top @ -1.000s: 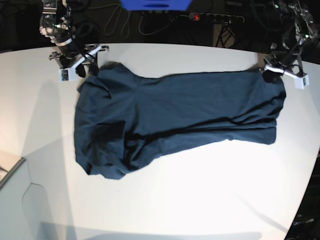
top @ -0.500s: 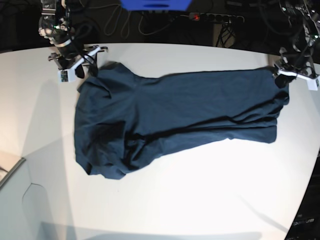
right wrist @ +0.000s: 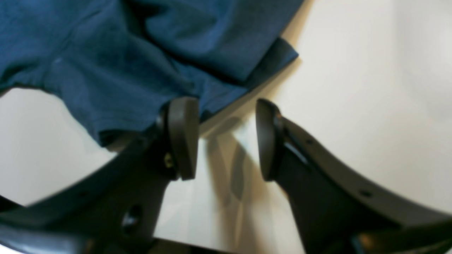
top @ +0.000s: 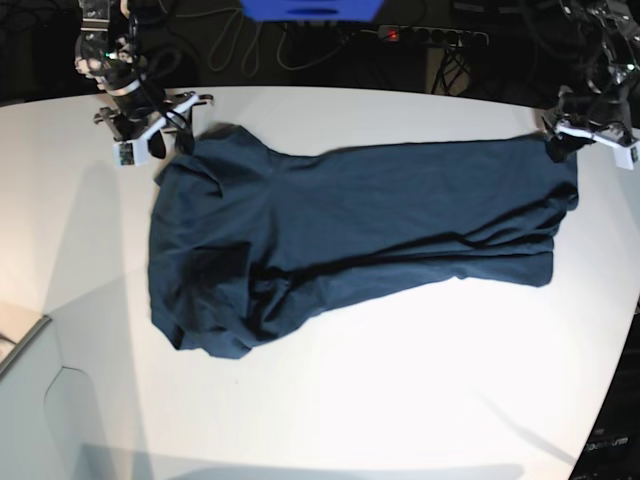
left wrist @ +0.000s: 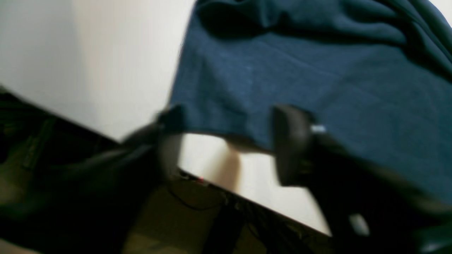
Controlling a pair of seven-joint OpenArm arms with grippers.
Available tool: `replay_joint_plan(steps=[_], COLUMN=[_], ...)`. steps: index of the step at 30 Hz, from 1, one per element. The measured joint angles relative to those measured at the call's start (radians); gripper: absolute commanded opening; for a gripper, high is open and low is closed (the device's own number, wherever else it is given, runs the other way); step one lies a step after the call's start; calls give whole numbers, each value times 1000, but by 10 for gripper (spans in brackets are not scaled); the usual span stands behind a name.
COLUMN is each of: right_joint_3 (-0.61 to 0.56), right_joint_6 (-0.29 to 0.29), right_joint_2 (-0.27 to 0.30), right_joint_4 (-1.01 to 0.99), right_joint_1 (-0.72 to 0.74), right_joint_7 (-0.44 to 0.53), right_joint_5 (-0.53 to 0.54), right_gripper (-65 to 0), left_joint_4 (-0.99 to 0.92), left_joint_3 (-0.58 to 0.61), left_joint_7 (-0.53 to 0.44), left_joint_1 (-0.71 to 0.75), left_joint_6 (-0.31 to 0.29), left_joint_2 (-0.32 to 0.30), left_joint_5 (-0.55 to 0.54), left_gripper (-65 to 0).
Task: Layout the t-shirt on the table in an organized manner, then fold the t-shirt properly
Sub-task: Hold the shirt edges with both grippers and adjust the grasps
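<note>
The dark navy t-shirt (top: 350, 230) lies lengthwise across the white table (top: 400, 380), smooth on the right and bunched and wrinkled on the left. My left gripper (top: 566, 141) is open at the shirt's far right corner. In the left wrist view (left wrist: 229, 135) the shirt's hem (left wrist: 317, 70) runs between its spread fingers near the table edge. My right gripper (top: 160, 135) is open at the shirt's far left corner. In the right wrist view (right wrist: 226, 139) its gap shows bare table (right wrist: 370, 88), and the shirt (right wrist: 123, 53) lies just beyond the left finger (right wrist: 183, 137).
A grey-white box corner (top: 20, 400) sits at the front left. Behind the table are a blue object (top: 310, 8), a power strip (top: 430, 35) and cables. The table's curved edge runs close to my left gripper on the right.
My left gripper has moved right and slightly back, and the shirt's right corner has shifted a little right with it. My right gripper has moved slightly left and a touch to the front.
</note>
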Motion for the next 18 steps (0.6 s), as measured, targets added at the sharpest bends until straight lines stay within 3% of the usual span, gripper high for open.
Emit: replay_joint_plan(steps=[5, 11, 18], right_joint_3=[0, 2, 2], right_joint_6=[0, 0, 0], right_joint_2=[0, 0, 1], right_joint_4=[48, 79, 79], right_joint_1=[-3, 0, -2], right_joint_7=[0, 6, 7], right_joint_5=[-3, -3, -3], right_gripper=[-300, -296, -296], left_joint_4=[0, -57, -127], left_joint_3=[-24, -48, -45], left_joint_7=[-1, -8, -6], left_joint_1=[-3, -25, -88], left_joint_6=[-2, 0, -6], left_joint_2=[-3, -6, -2], left_joint_5=[0, 4, 130], left_gripper=[-214, -214, -214])
